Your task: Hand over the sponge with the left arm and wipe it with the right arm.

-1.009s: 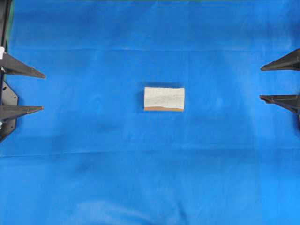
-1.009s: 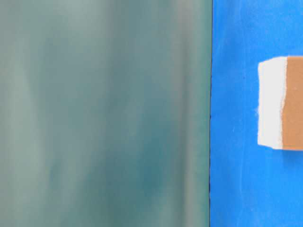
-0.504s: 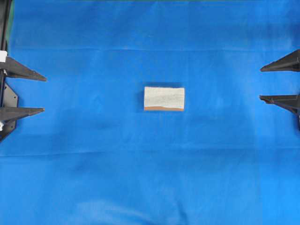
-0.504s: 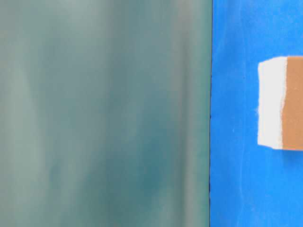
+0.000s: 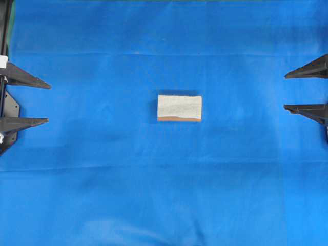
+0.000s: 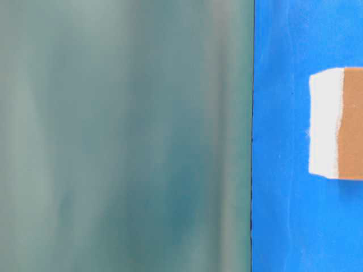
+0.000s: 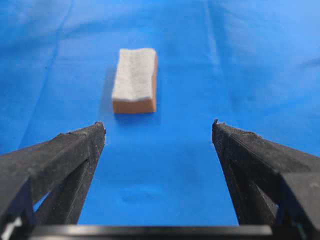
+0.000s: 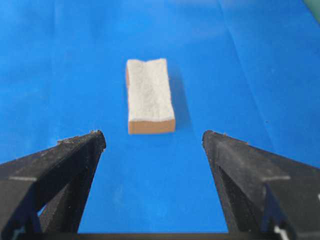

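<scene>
The sponge lies flat in the middle of the blue cloth, pale scouring side up over a tan-orange layer. It also shows in the table-level view as the sponge at the right edge. My left gripper stands open at the far left edge, well apart from the sponge. In the left wrist view the sponge lies ahead of the open left gripper, nothing between the fingers. My right gripper stands open at the far right edge. The sponge lies ahead of the open right gripper.
A blue cloth covers the whole work surface, with faint creases. A blurred grey-green panel fills the left of the table-level view.
</scene>
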